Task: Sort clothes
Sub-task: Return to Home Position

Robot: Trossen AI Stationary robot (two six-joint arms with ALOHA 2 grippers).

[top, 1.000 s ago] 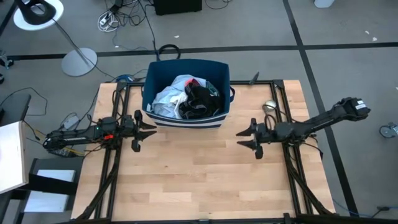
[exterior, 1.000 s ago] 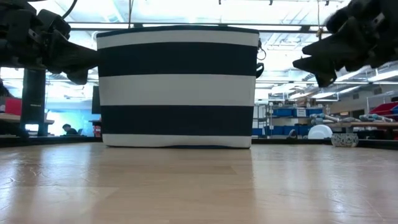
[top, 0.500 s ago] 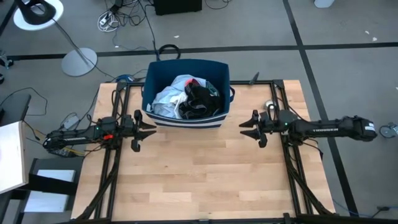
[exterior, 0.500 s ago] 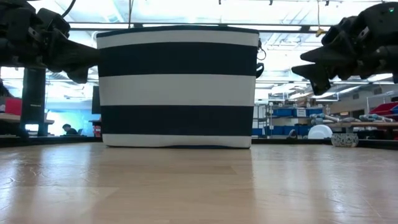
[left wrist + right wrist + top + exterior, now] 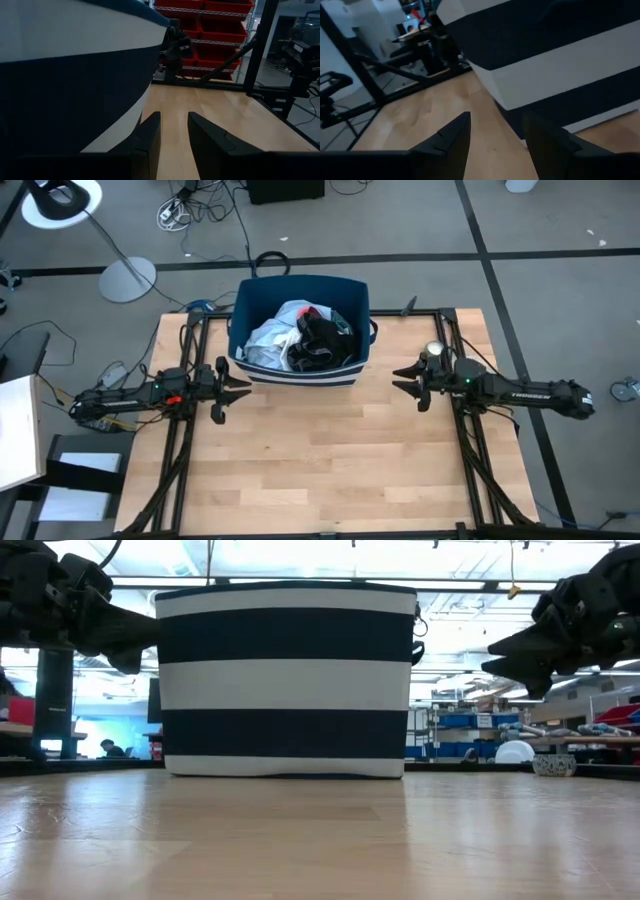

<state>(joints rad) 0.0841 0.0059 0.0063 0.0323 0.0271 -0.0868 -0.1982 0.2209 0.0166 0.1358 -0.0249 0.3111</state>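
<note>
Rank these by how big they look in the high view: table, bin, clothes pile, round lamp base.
1. table
2. bin
3. clothes pile
4. lamp base; it sits on the floor, farther from the camera, so it may look smaller than it is.

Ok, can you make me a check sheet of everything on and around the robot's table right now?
Surface: light wooden table, flat.
Job's things: clothes piled inside the navy striped bin; none seen on the table.
Clutter: small round object beside the right arm.
Grippers: left gripper open, holding nothing, left of the bin; right gripper open, holding nothing, right of the bin.
Cables: loose cables on the floor behind the table.
Surroundings: lamp base on the floor; red storage shelves beyond.
</note>
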